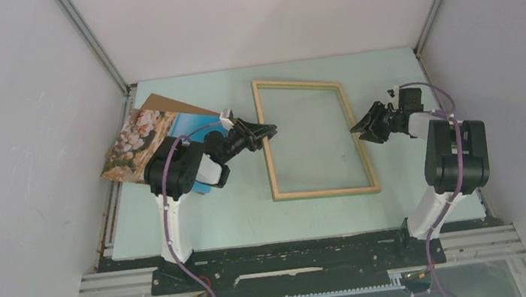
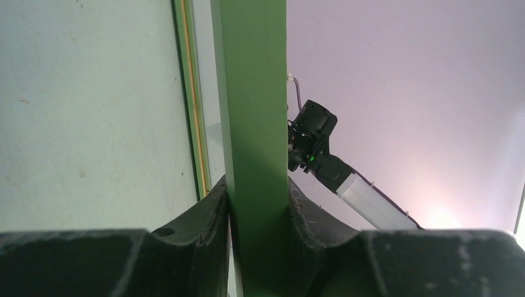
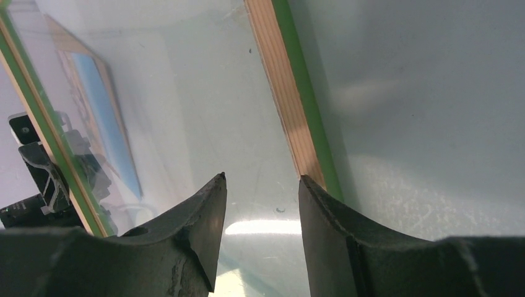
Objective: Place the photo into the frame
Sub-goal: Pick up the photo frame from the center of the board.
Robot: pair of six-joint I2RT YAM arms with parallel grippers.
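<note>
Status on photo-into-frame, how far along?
Done: nothing loaded yet; the frame shows only bare pane. In hand: the left pincer is clamped on its left rail, and the right pincer sits open by the right rail. Left: the photo lies on the brown board at the left wall, ungripped; it has yet to go in.

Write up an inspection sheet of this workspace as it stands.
Surface: pale green table, no spills seen.
Job's things: frame mid-table, wood side up; photo at the far left by the wall, not in the frame.
Clutter: brown backing board behind the photo.
Grippers: left gripper, jaws shut on the frame's left rail; right gripper, jaws open at the right rail, not gripping.
Cables: purple cable along each arm, no snag seen.
Surroundings: plain grey walls; nothing else seen.
</note>
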